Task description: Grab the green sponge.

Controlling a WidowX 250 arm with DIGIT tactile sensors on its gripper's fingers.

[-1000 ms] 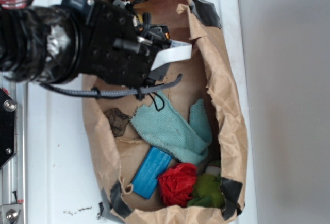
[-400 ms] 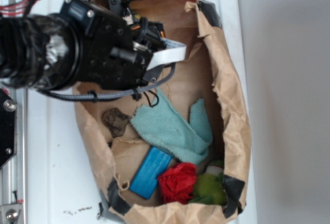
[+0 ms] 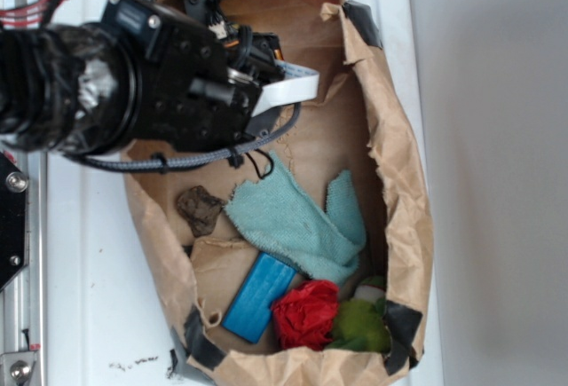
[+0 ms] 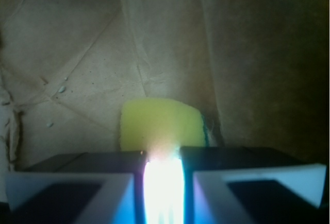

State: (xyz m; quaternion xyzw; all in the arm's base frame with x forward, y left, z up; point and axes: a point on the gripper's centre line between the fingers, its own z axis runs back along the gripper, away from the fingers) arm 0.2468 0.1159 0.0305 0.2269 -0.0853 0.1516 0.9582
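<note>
**Observer:** Where is the green sponge?

**Operator:** In my wrist view the green sponge lies on the brown paper floor of the bag, yellow face up, with a thin dark green edge along its right side. It sits just beyond the gripper and centred on the gap. In the exterior view I cannot see it; the arm covers the top end of the bag.

**Observer:** State of the claw?

**Operator:** The 2 fingers stand close together, with only a narrow, glare-filled slot between them. Whether anything is pinched in that slot I cannot tell; the glare hides the sponge's near edge.

**Observer:** What else is in the bag?

**Operator:** Exterior view, from the middle to the lower end: 1 dark crumpled lump near the left wall; 1 teal cloth spread in the middle; 1 blue block below it, lying on a slant; 1 red crumpled item touching the blue block's lower right; 1 green fuzzy lump against the red item. The bag rests on a white table.
</note>
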